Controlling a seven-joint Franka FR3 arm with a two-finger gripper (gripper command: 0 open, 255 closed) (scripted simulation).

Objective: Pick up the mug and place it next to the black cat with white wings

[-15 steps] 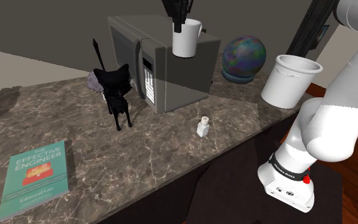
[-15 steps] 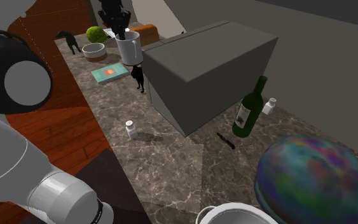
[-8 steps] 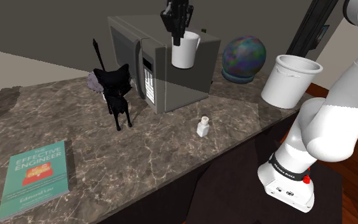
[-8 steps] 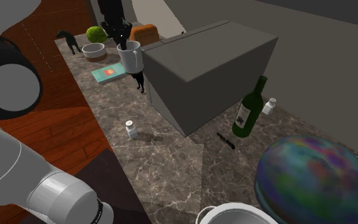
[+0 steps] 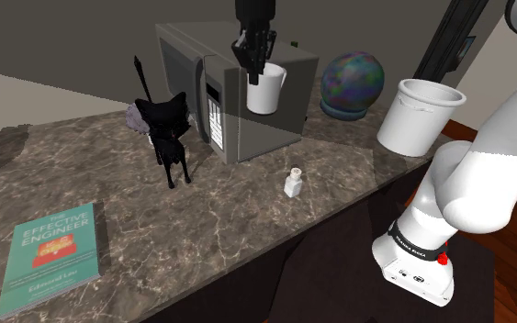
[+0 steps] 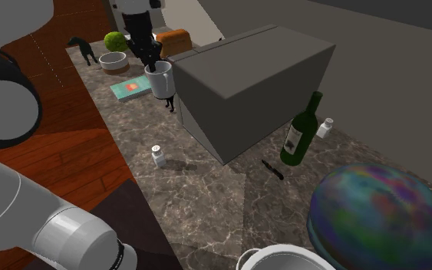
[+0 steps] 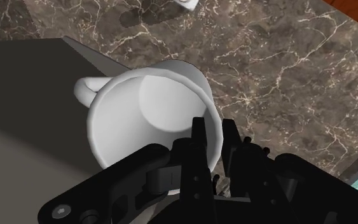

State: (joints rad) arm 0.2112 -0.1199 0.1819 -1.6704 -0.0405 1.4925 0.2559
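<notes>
White mug [image 5: 265, 88] hangs in the air from the tool [image 5: 254, 66], in front of the grey microwave [image 5: 233, 96] and well above the marble counter [image 5: 247, 220]. In the wrist view the two fingers [image 7: 198, 149] are closed on the mug's rim, one inside the wall and one outside, so the mug is gripped by its wall and not by its handle. It hangs roughly upright, mouth up, with the handle on the side away from the pinch.

The relation that matters is mug to cat [image 5: 166, 128]. In the shoulder view the cat stands on the counter down and to the left of the mug, just beside the microwave's front corner, with a pale wing showing at its far side. My judgement is that the carry has to go left and down, past the microwave's door. The bare counter on the cat's near side looks like the easier landing spot (the far side is crowded by the wing and the microwave). The shaker [image 5: 294, 182] stands to the right of that path and well apart from it.

Readable writing is scarce. The teal book [image 5: 52, 257] at the near left of the counter carries the title "EFFECTIVE ENGINEER"; the smaller line beneath it is too small to be sure of. The green bottle [image 6: 298, 132] in the second exterior view has a pale label I cannot read.
</notes>
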